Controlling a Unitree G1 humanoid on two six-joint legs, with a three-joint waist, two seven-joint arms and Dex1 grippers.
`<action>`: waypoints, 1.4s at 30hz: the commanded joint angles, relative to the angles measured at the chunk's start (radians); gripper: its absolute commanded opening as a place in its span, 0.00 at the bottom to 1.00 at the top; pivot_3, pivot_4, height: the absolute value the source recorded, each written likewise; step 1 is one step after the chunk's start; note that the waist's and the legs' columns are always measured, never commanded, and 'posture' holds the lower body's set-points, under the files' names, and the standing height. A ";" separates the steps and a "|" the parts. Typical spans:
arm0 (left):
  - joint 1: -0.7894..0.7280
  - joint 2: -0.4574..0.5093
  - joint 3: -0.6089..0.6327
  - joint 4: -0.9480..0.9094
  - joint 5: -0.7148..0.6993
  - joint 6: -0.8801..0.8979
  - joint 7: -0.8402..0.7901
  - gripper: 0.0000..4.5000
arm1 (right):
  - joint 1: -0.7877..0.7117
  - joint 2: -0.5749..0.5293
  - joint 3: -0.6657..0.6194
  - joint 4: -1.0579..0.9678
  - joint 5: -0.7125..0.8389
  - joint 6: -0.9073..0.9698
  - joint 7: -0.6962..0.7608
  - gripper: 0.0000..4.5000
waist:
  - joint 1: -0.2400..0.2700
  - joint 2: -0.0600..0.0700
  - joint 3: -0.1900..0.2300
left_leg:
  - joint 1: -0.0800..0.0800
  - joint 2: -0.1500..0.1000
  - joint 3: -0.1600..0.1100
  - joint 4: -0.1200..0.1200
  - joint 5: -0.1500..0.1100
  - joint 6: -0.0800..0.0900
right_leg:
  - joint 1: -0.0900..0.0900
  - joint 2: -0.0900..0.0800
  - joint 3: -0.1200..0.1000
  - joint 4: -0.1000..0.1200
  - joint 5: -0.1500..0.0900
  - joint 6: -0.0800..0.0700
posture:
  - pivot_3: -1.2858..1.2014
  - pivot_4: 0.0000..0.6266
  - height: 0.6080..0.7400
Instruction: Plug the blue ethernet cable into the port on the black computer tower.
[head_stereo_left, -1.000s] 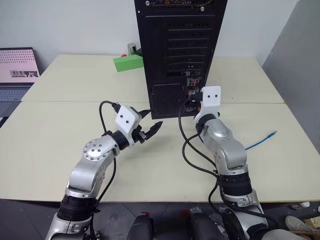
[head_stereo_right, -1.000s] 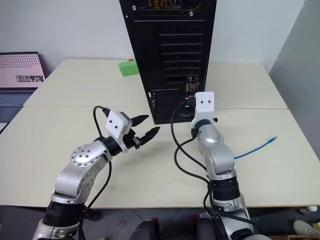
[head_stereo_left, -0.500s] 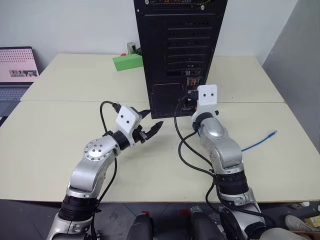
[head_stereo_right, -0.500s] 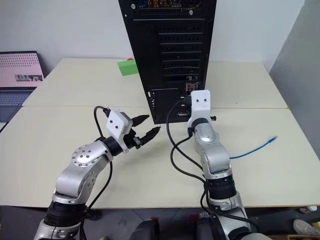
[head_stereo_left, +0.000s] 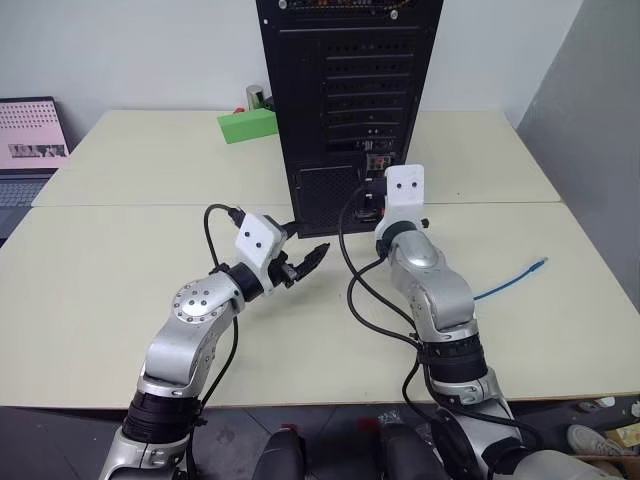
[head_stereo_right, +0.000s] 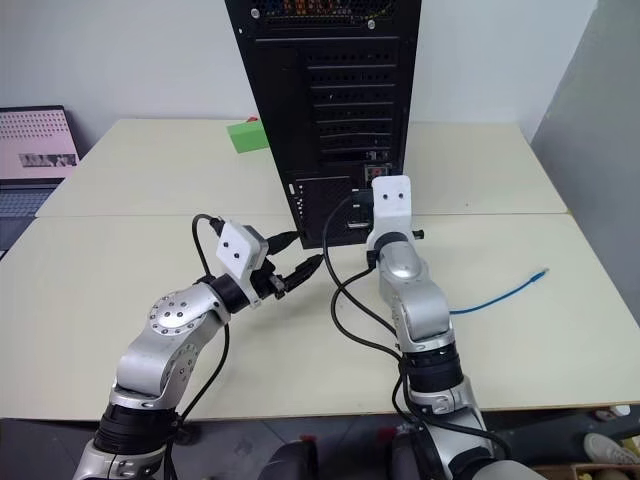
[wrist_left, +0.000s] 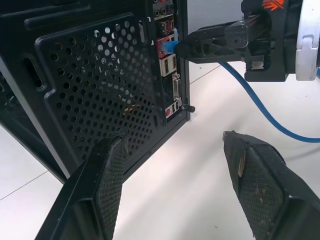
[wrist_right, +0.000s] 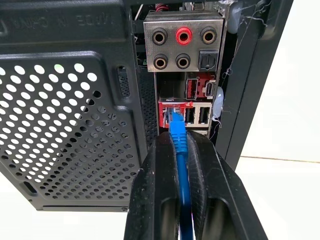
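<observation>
Two black fingers of the right gripper (wrist_right: 181, 165) pinch the blue ethernet cable (wrist_right: 179, 137), its plug at the red-framed port (wrist_right: 170, 114) on the black computer tower (head_stereo_left: 345, 90): insertion stage, next requiring a straight push; left gripper (wrist_left: 177, 185) spread wide, idle.

Arms are silver metal with black joint bands and thick black cables looping loose. Each wrist has a white camera block, and the pincer fingers are black with a mesh-textured face.
</observation>
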 joint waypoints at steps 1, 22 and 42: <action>0.001 -0.005 0.003 -0.043 0.003 -0.020 0.004 0.71 | -0.068 0.046 -0.008 -0.018 0.017 -0.023 -0.008 0.00 | 0.000 0.000 0.000 | 0.000 0.000 0.000 0.000 0.000 0.000 | 0.000 0.000 0.000 0.000 0.000 0.000 | 0.52 0.24 1.00; -0.013 -0.014 0.010 -0.030 0.013 -0.026 0.002 0.71 | -0.032 0.021 -0.024 -0.028 0.119 -0.051 0.044 0.00 | -0.002 0.000 0.000 | 0.000 0.000 0.000 0.000 0.000 0.000 | 0.000 0.000 0.000 0.000 0.000 0.000 | 0.52 0.24 1.00; -0.069 0.188 0.087 -0.006 -0.034 0.089 -0.139 0.72 | 0.260 -0.463 -0.040 -0.471 0.342 0.000 0.656 0.96 | 0.006 0.000 0.000 | -0.001 -0.001 -0.001 0.000 0.000 0.000 | 0.001 0.000 -0.001 -0.002 0.000 0.000 | 0.52 0.24 1.00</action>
